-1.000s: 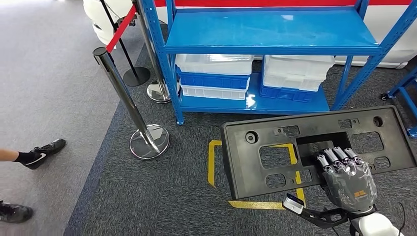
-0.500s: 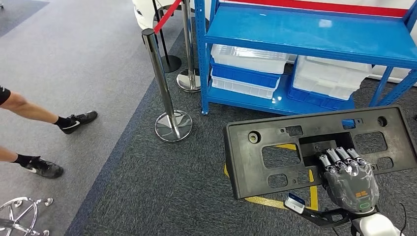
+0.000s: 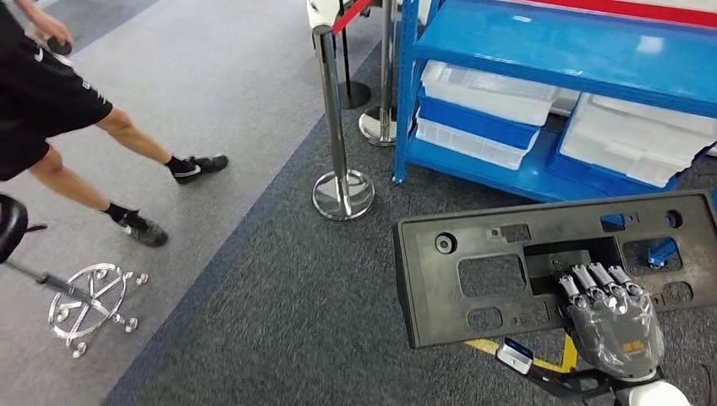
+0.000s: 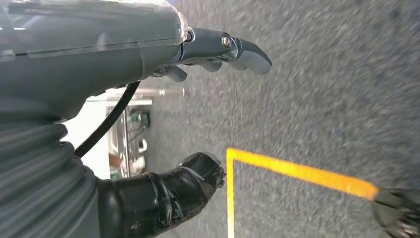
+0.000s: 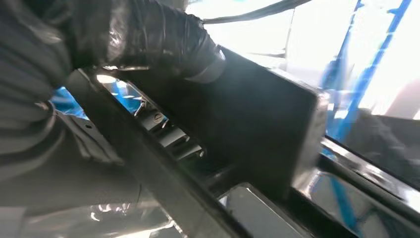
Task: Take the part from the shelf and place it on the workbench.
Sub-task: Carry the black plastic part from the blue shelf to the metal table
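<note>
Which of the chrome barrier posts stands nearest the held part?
The front post, with its round base on the dark carpet. The others stand farther back beside the shelf leg.

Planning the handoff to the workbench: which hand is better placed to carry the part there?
Right. The right hand already grips the black part through its central opening, clear of the shelf. The left hand hangs open over the carpet, holding nothing.

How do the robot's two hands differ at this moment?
The right hand grips the black plastic part, its fingers hooked through a cutout; the left hand holds nothing, thumb and fingers apart. The right is raised before the blue shelf; the left hangs over grey carpet by a yellow line.
</note>
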Robot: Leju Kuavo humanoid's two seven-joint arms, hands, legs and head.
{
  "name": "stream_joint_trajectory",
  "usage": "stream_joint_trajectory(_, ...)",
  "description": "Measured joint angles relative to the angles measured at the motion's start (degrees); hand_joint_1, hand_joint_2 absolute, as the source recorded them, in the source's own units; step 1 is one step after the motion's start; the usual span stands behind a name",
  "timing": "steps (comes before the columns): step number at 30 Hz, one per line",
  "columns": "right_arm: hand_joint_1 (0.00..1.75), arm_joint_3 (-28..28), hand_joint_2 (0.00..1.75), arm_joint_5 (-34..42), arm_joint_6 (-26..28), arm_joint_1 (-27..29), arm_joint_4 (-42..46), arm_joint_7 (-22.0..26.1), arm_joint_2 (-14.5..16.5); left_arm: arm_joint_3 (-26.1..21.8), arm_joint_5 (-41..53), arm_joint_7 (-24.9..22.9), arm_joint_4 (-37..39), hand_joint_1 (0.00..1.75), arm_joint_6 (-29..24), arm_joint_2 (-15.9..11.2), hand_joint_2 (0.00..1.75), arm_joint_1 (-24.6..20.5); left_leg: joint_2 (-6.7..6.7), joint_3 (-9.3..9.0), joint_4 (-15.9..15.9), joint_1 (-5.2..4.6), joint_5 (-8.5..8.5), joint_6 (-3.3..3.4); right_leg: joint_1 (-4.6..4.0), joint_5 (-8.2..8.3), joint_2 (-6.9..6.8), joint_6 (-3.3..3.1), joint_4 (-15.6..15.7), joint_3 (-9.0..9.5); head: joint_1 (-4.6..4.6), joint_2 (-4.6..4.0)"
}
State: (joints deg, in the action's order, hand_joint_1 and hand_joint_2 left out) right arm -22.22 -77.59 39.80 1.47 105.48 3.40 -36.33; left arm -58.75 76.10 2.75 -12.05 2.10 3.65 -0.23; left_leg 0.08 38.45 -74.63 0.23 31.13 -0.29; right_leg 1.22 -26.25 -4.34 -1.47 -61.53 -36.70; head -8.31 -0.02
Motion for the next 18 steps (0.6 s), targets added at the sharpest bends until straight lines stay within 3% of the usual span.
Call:
stream_joint_trajectory(1, 1.75, 0.1, 1.75, 0.1, 0.0, 0.1, 0.1, 0.0, 0.0, 0.0, 0.1, -0.1, 0.0, 0.00, 0.0, 0.0, 1.75, 0.0, 0.78, -3.36, 3.7, -0.23, -1.16, 0.59, -0.17, 0.52, -0.69, -0.01, 0.0, -0.54, 0.00, 0.00)
stream_joint_trajectory(3, 1.75, 0.3, 1.75, 0.4, 0.0, 0.3, 0.4, -0.1, 0.0, 0.0, 0.3, -0.2, 0.0, 0.00, 0.0, -0.1, 1.75, -0.1, 3.37, -10.16, 12.9, -0.94, -0.53, 1.83, -0.36, 1.45, -1.96, 0.25, 0.2, -1.01, 0.01, 0.00)
stream_joint_trajectory(4, 1.75, 0.5, 1.75, 0.5, 0.0, 0.3, 0.4, -0.1, 0.0, 0.0, 0.4, -0.2, 0.0, 0.00, 0.0, -0.1, 1.75, -0.1, 4.29, -12.11, 16.0, -1.27, 0.15, 2.28, -0.25, 1.93, -2.67, 0.51, 0.4, -0.95, 0.01, 0.00)
stream_joint_trajectory(5, 1.75, 0.6, 1.75, 0.6, 0.0, 0.4, 0.5, -0.1, 0.0, 0.0, 0.5, -0.2, -0.1, 0.00, 0.0, -0.2, 1.75, -0.1, 4.57, -12.89, 17.8, -1.53, 0.56, 2.62, -0.10, 2.44, -3.40, 0.87, 0.7, -0.81, -0.01, 0.00)
stream_joint_trajectory(6, 1.75, 0.6, 1.75, 0.7, 0.0, 0.4, 0.5, -0.2, 0.0, 0.0, 0.7, -0.2, -0.1, 0.00, 0.0, -0.2, 1.75, 0.0, 4.08, -12.86, 18.7, -1.66, -0.12, 2.93, 0.11, 2.99, -4.00, 1.23, 1.1, -0.61, -0.01, 0.00)
stream_joint_trajectory(7, 1.75, 0.6, 1.75, 0.8, 0.0, 0.3, 0.5, -0.1, 0.0, 0.0, 0.8, -0.2, -0.1, 0.00, 0.0, -0.1, 1.75, 0.0, 3.46, -12.57, 19.3, -1.67, -1.17, 3.25, 0.30, 3.05, -3.47, 1.61, 1.3, -0.52, -0.02, 0.00)
stream_joint_trajectory(8, 1.75, 0.6, 1.75, 0.9, 0.0, 0.2, 0.5, -0.1, 0.0, 0.0, 0.8, -0.3, -0.1, 0.00, 0.0, 0.0, 1.75, -0.1, 2.84, -12.23, 20.0, -1.63, -2.24, 3.58, 0.42, 2.16, -1.91, 1.88, 1.1, -0.56, -0.03, 0.00)
stream_joint_trajectory(10, 1.75, 0.6, 1.75, 1.0, 0.0, 0.2, 0.5, -0.2, -0.1, 0.1, 0.9, -0.3, -0.1, 0.00, 0.1, 0.3, 1.75, -0.1, 1.68, -10.98, 20.7, -1.42, -4.21, 3.97, 0.46, -2.58, 2.35, 2.15, -2.3, -1.32, -0.03, 0.00)
stream_joint_trajectory(11, 1.75, 0.6, 1.75, 1.0, 0.0, 0.2, 0.4, -0.2, -0.1, 0.1, 0.9, -0.3, -0.1, 0.00, 0.1, 0.4, 1.75, -0.1, 1.04, -10.07, 20.5, -1.44, -4.93, 4.14, 0.39, -5.50, 3.64, 2.15, -5.4, -1.96, -0.03, 0.00)
stream_joint_trajectory(12, 1.75, 0.6, 1.75, 1.0, 0.0, 0.2, 0.4, -0.2, -0.2, 0.1, 1.0, -0.3, -0.1, 0.00, 0.1, 0.4, 1.75, -0.1, 0.39, -9.08, 20.2, -1.47, -5.54, 4.17, 0.28, -7.58, 4.12, 2.16, -8.8, -2.59, -0.03, 0.00)
stream_joint_trajectory(13, 1.75, 0.6, 1.75, 1.1, 0.0, 0.2, 0.3, -0.2, -0.2, 0.1, 1.0, -0.3, -0.1, 0.00, 0.1, 0.5, 1.75, -0.1, -0.36, -7.93, 19.8, -1.52, -6.15, 4.12, 0.19, -8.36, 4.27, 2.18, -11.5, -2.85, -0.02, 0.00)
stream_joint_trajectory(14, 1.75, 0.6, 1.75, 1.1, 0.0, 0.2, 0.3, -0.2, -0.2, 0.1, 1.1, -0.3, -0.1, 0.00, 0.1, 0.6, 1.75, -0.1, -1.15, -6.69, 19.2, -1.54, -6.72, 4.04, 0.13, -7.82, 4.31, 2.19, -12.9, -2.42, -0.02, 0.00)
stream_joint_trajectory(15, 1.75, 0.6, 1.75, 1.2, 0.0, 0.2, 0.3, -0.3, -0.2, 0.1, 1.2, -0.3, -0.1, 0.00, 0.1, 0.7, 1.75, 0.0, -1.92, -5.42, 18.5, -1.52, -7.17, 3.90, 0.11, -6.37, 4.39, 2.18, -12.2, -1.08, -0.02, 0.00)
stream_joint_trajectory(16, 1.75, 0.6, 1.75, 1.3, 0.0, 0.1, 0.3, -0.4, -0.2, 0.1, 1.2, -0.2, -0.1, 0.00, 0.1, 0.8, 1.75, 0.0, -2.75, -4.12, 17.6, -1.47, -7.57, 3.70, 0.15, -4.80, 4.76, 2.15, -9.6, 1.31, -0.02, 0.00)
stream_joint_trajectory(18, 1.75, 0.5, 1.75, 1.5, 0.0, -0.1, 0.3, -0.8, -0.2, 0.2, 1.3, -0.2, -0.1, 0.00, 0.1, 0.9, 1.75, 0.0, -4.16, -2.01, 16.0, -1.36, -8.17, 3.17, 0.21, -4.61, 6.96, 1.91, -2.8, 6.16, -0.04, 0.00)
